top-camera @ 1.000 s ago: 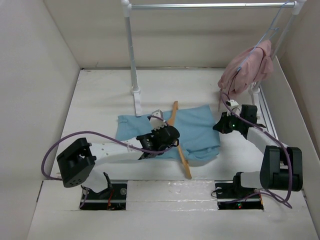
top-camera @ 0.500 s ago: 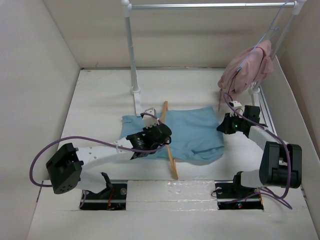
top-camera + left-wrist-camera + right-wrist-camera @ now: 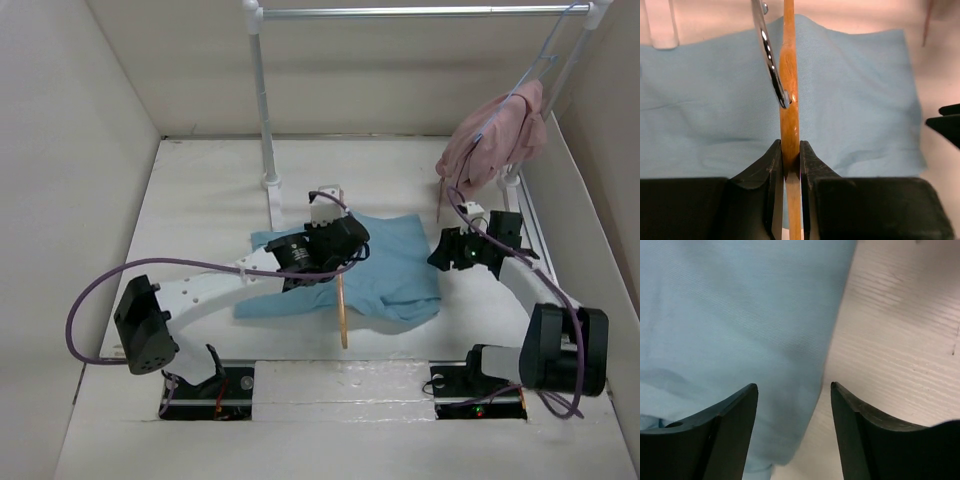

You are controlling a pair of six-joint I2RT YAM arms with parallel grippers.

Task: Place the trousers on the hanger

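Pinching the hanger (image 3: 789, 95) with the left gripper (image 3: 787, 150), jaws pressed onto the tan-orange wooden bar just below the root of the metal hook (image 3: 768, 55). Held edge-on above the trousers (image 3: 395, 262), near end poking out past their near edge. Light blue, soft, lying flat mid-table (image 3: 200, 200), mildly creased, rumpled along the near edge. Spread wide on the right gripper (image 3: 792, 395), sitting over the cloth's right edge with bare tabletop alongside; cannot tell about contact.
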